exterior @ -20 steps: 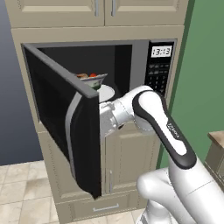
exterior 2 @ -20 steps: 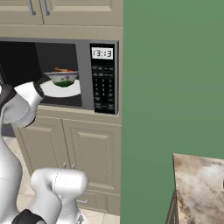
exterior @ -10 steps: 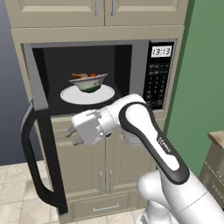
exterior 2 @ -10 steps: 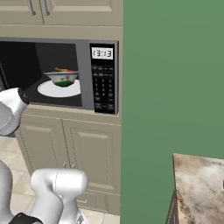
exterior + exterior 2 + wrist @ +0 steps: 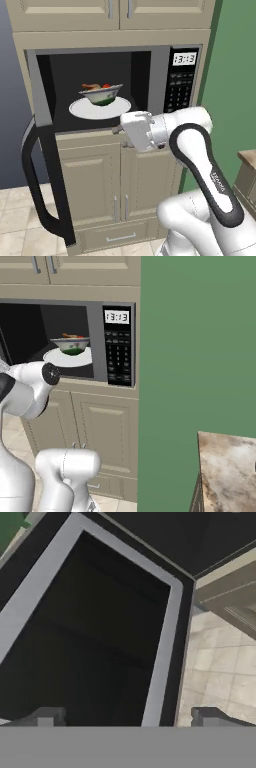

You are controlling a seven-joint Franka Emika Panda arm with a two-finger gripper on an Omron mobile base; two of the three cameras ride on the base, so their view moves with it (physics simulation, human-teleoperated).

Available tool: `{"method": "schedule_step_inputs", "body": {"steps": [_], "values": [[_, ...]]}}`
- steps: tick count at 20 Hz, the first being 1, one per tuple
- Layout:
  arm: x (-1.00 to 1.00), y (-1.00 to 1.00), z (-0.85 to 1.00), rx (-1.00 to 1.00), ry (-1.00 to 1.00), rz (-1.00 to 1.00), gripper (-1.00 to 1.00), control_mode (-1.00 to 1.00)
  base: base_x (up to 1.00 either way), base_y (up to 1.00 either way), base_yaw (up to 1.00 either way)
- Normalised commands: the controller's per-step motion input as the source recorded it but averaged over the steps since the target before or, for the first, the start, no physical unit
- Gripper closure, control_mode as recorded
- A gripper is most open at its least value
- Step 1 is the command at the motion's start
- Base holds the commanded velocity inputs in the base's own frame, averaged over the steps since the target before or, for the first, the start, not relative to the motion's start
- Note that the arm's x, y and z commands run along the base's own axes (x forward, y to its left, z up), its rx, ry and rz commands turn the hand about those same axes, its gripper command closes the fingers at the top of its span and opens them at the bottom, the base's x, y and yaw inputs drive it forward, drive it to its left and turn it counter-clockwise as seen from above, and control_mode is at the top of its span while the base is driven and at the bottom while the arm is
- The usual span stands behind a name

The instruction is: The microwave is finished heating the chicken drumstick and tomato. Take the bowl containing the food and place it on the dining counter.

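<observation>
**Reaching toward an open microwave with the food bowl inside**

Nearest the cameras, the white robot arm bends across the front of the cabinets, its hand sitting just below the microwave opening in the left base view. The gripper (image 5: pixel 127 717) holds nothing, and its two dark fingertips (image 5: pixel 47 716) stand wide apart at the bottom of the hand view, looking onto the dark glass of the open door (image 5: pixel 95 632) and a patch of tiled floor (image 5: pixel 220 662). The door hangs swung out to the left, its long black handle (image 5: pixel 37 185) facing forward. Behind the arm, the microwave (image 5: pixel 175 85) is open. On a flat white plate (image 5: pixel 100 107) inside it rests the bowl (image 5: pixel 101 93), holding the chicken drumstick (image 5: pixel 90 87) and the tomato (image 5: pixel 105 86). The clock display (image 5: pixel 116 317) glows beside the opening. At the lower right of the right base view, a corner of the marbled dining counter (image 5: pixel 227 471) shows, well apart from the microwave.
</observation>
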Motion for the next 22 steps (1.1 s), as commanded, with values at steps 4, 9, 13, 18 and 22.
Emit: {"method": "schedule_step_inputs", "body": {"steps": [4, 9, 13, 18, 22], "values": [[0.40, -0.90, 0.33, 0.00, 0.05, -0.53, -1.00, -1.00, 0.00, 0.00, 0.00], [0.65, -0.69, 0.42, 0.00, 0.31, -0.34, -1.00, -1.00, 0.00, 0.00, 0.00], [0.78, -0.36, 0.06, -0.02, 0.55, -0.20, -1.00, -1.00, 0.00, 0.00, 0.00], [0.03, -0.02, 0.00, 0.00, 0.04, 0.00, -1.00, -1.00, 0.00, 0.00, 0.00], [0.34, 0.00, -0.01, 0.03, 0.00, 0.00, -1.00, -1.00, 0.00, 0.00, 0.00]]}}
